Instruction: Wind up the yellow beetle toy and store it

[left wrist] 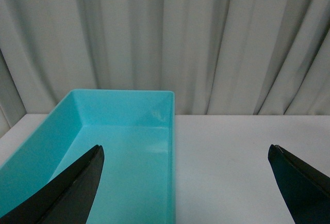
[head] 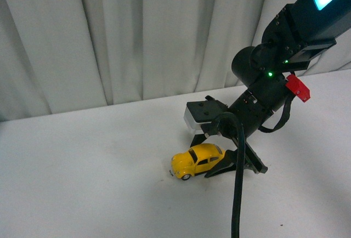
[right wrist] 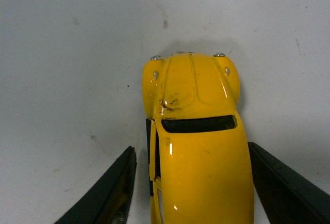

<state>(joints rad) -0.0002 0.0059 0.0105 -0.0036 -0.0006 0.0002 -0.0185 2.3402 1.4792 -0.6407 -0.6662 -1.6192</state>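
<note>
The yellow beetle toy (head: 196, 160) stands on its wheels on the white table (head: 82, 183), nose toward the left. My right gripper (head: 211, 156) is open and straddles the toy's rear half, one finger on each side. In the right wrist view the toy (right wrist: 198, 146) lies between the two black fingers (right wrist: 111, 193); a narrow gap shows on one side, and the other finger is at the body's edge. My left gripper (left wrist: 185, 154) is open and empty, out of the front view, above the edge of a turquoise bin (left wrist: 124, 152).
The turquoise bin is empty and sits on the white table next to grey curtains (left wrist: 206, 38). In the front view the curtains (head: 137, 35) hang behind the table. A black cable (head: 238, 183) hangs from the right arm in front of the toy.
</note>
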